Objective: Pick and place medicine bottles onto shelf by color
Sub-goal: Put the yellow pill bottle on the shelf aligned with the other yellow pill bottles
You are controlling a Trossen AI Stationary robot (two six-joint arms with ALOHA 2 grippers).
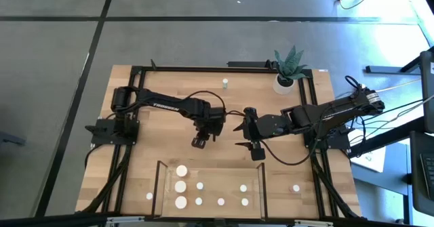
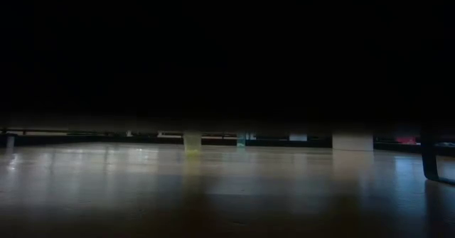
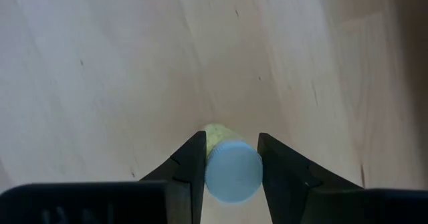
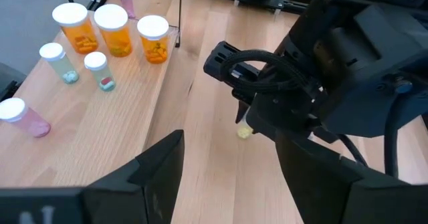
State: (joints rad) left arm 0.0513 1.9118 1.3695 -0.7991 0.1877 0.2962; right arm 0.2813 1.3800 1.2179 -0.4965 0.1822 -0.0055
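the left gripper (image 3: 227, 177) is clenching a small yellow-green bottle (image 3: 231, 167) by its cap above the table (image 1: 142, 159), short of the shelf (image 1: 210, 176), while the right gripper (image 1: 256, 148) is hanging released nearby, risking a slip or a collision.

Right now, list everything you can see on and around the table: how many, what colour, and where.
Table: one, light wood.
Shelf: one, light wood with dark end bars, at the table edge opposite the plant.
Wide bottles: three, orange with white caps, at the shelf's left end.
Small bottles: five, white caps, on the shelf.
Loose bottles: three, white caps, one on each side of the shelf and one near the plant.
Held bottle: one, yellowish with a white cap.
Plant: one, green, in a white pot.
Left gripper: shut on the held bottle.
Right gripper: open, beside it.
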